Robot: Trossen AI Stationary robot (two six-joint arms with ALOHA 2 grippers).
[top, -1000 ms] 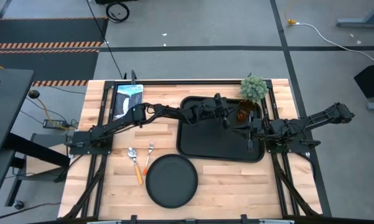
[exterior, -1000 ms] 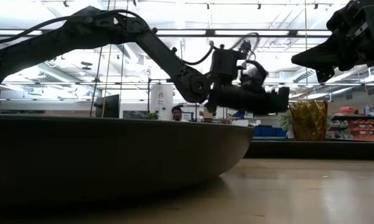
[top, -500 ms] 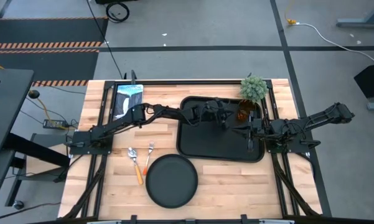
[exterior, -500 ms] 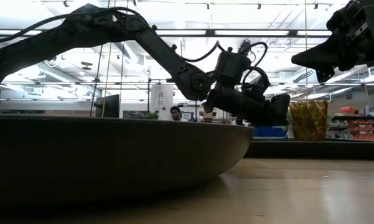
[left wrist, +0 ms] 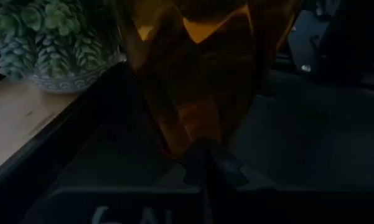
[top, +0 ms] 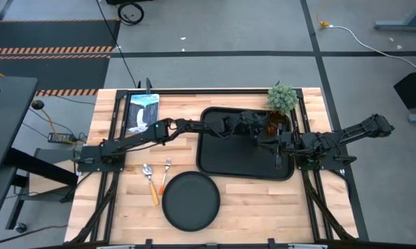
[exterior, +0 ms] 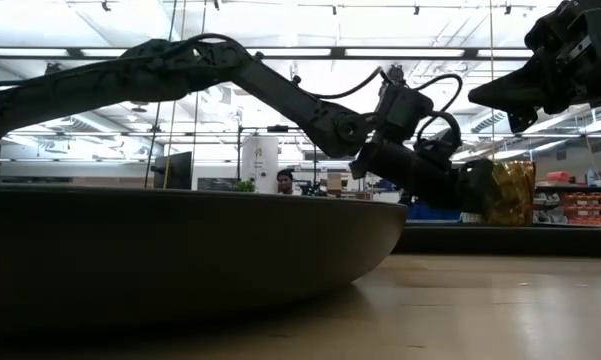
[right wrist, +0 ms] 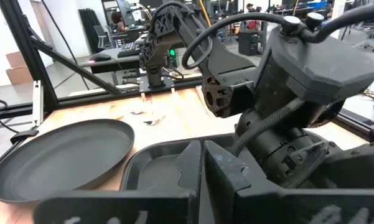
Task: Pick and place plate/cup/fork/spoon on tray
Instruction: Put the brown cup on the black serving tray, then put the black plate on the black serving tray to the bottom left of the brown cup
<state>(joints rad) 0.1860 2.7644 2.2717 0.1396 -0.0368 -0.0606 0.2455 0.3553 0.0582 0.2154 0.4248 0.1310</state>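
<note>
Left gripper [top: 263, 127] reaches the cup [top: 270, 126] at the tray's [top: 228, 169] far right corner; you cannot tell yet if it grips. Right gripper [top: 279, 160], closed, waits over the tray.

Both arms are dark, nearly black, built of slim tubular links joined by chunky rounded housings. Black cables loop loosely around the left arm's wrist. The left claw [exterior: 477, 187] is blocky and black; pale lettering marks the fingers' base.
</note>
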